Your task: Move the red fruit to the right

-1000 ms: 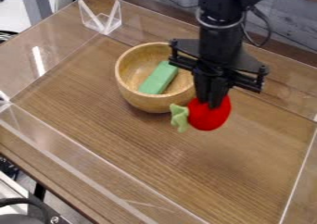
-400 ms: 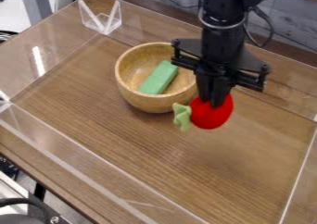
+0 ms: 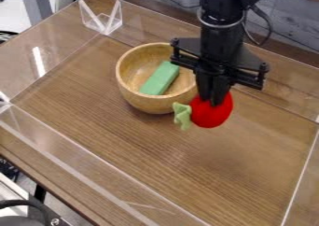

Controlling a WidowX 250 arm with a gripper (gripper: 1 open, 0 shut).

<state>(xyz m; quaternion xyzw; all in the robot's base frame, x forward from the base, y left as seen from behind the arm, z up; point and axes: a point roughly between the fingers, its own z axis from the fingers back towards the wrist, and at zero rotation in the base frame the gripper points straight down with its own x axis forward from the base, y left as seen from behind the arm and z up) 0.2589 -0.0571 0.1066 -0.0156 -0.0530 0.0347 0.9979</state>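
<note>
The red fruit (image 3: 210, 114) is a small bright red toy with a light green leafy top (image 3: 182, 116) pointing left. It hangs just right of the wooden bowl, clear of the tabletop. My black gripper (image 3: 212, 98) comes straight down from above, and its fingers are shut on the top of the red fruit. The fingertips are partly hidden against the fruit.
A wooden bowl (image 3: 134, 90) with a flat green block (image 3: 159, 78) inside stands left of the fruit. Clear acrylic walls (image 3: 37, 57) fence the wooden table (image 3: 112, 155). A small clear stand (image 3: 103, 20) sits at the back left.
</note>
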